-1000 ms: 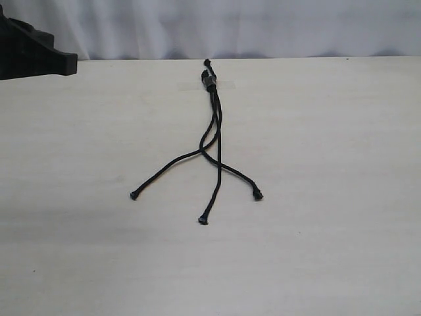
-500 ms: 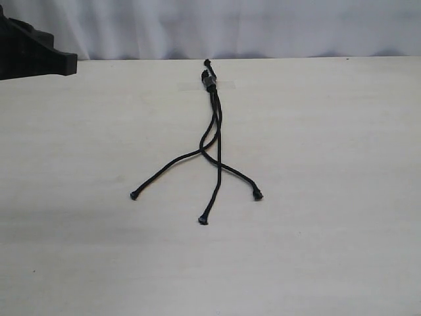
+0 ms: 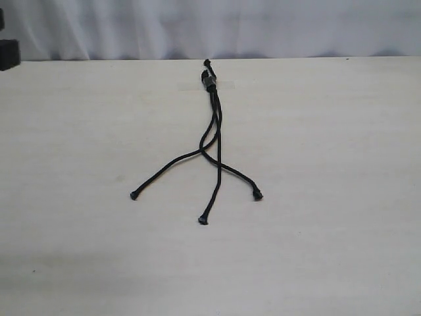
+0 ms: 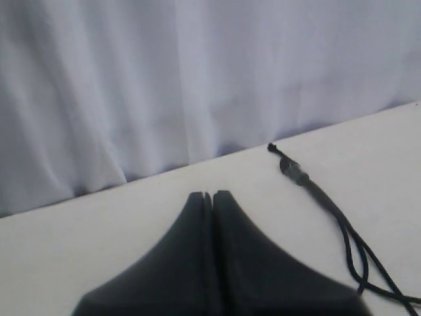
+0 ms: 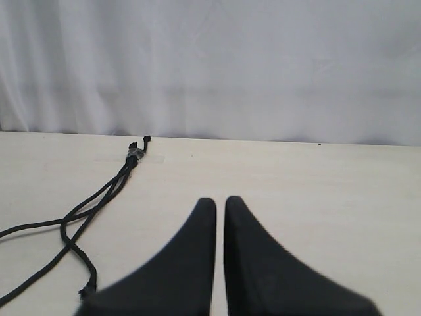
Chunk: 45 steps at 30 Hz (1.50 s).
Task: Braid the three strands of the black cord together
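Note:
The black cord (image 3: 217,115) lies on the pale table, its knotted end held by a small clamp (image 3: 209,80) near the far edge. The three strands cross once below the clamp and fan out to knobby tips at the left (image 3: 134,195), middle (image 3: 203,220) and right (image 3: 258,195). My left gripper (image 4: 208,195) is shut and empty. My right gripper (image 5: 220,201) is shut with a hairline slit and holds nothing; the cord's clamp (image 5: 133,155) lies well off to its side. In the exterior view only a black piece of the left arm (image 3: 8,54) shows.
A strip of clear tape (image 3: 227,83) lies by the clamp. A white curtain (image 3: 263,26) hangs behind the table's far edge (image 3: 316,58).
The black left arm part has drawn back to the left, almost out of the exterior view. The cord has not moved.

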Each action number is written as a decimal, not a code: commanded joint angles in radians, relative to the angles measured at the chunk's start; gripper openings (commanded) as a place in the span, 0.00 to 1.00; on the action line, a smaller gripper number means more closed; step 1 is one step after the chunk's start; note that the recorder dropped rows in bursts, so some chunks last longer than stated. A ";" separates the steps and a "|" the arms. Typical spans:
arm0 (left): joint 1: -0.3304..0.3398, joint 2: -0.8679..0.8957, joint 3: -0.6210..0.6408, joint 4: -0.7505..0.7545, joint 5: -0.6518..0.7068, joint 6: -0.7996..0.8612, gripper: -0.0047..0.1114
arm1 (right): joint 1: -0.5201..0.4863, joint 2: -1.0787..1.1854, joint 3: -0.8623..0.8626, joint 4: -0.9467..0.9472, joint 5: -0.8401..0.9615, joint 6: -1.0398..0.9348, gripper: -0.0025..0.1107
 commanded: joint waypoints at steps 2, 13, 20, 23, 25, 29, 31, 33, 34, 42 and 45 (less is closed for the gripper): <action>0.008 -0.238 0.128 0.027 -0.007 0.026 0.04 | -0.005 -0.005 0.003 0.006 0.003 0.000 0.06; 0.269 -0.678 0.518 0.023 -0.011 0.024 0.04 | -0.005 -0.005 0.003 0.006 0.003 0.000 0.06; 0.338 -0.832 0.655 0.023 -0.018 0.024 0.04 | -0.005 -0.005 0.003 0.006 0.003 0.000 0.06; 0.338 -0.869 0.673 0.023 -0.018 0.024 0.04 | -0.005 -0.005 0.003 0.006 0.003 0.000 0.06; 0.338 -0.881 0.673 0.021 -0.008 0.022 0.04 | -0.005 -0.005 0.003 0.006 0.003 0.000 0.06; 0.338 -0.881 0.673 0.020 0.003 0.020 0.04 | -0.005 -0.005 0.003 0.006 0.003 0.000 0.06; 0.338 -0.881 0.673 0.012 0.001 0.020 0.04 | -0.005 -0.005 0.003 0.006 0.003 0.000 0.06; 0.338 -0.881 0.673 -0.001 0.001 0.020 0.04 | -0.005 -0.005 0.003 0.006 0.003 0.000 0.06; 0.338 -0.881 0.673 -0.003 -0.003 0.020 0.04 | -0.005 -0.005 0.003 0.006 0.003 0.000 0.06; 0.338 -0.881 0.673 -0.392 0.006 0.461 0.04 | -0.005 -0.005 0.003 0.006 0.003 0.000 0.06; 0.338 -0.881 0.673 -0.556 0.006 0.649 0.04 | -0.005 -0.005 0.003 0.006 0.003 0.000 0.06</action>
